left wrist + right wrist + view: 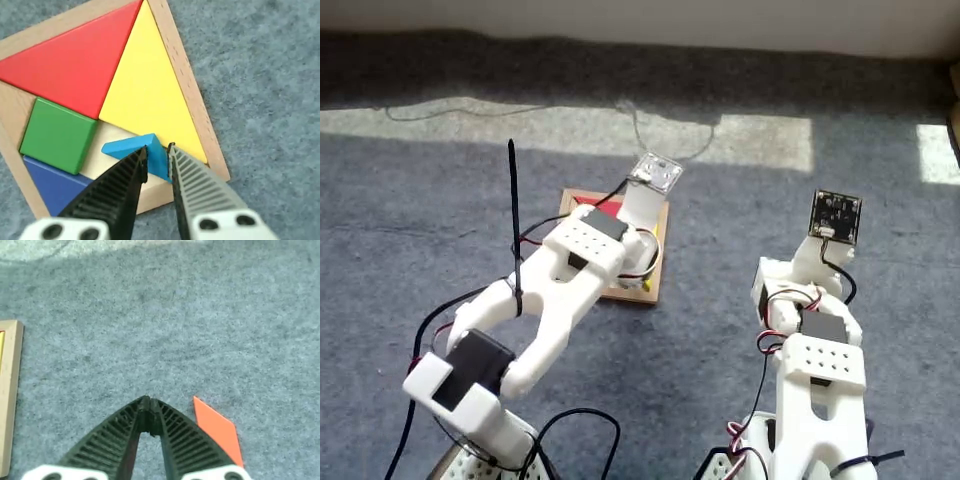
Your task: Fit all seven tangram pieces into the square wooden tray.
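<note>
I find the left jaws clamped on the light blue triangle (131,145), held tilted with one corner down over the bare pocket of the wooden tray (189,95). I judge the tilt comes from seating it edge-first in a tight gap. Beyond the jaw tips, the red triangle (70,60), yellow triangle (147,95) and green square (57,135) lie flat in the tray. The dark blue piece (52,182) lies to one side of the jaws. The right jaws are together and empty over the grey counter (175,315), with the orange piece (215,427) flat just beside one jaw. I judge it is next for pickup.
</note>
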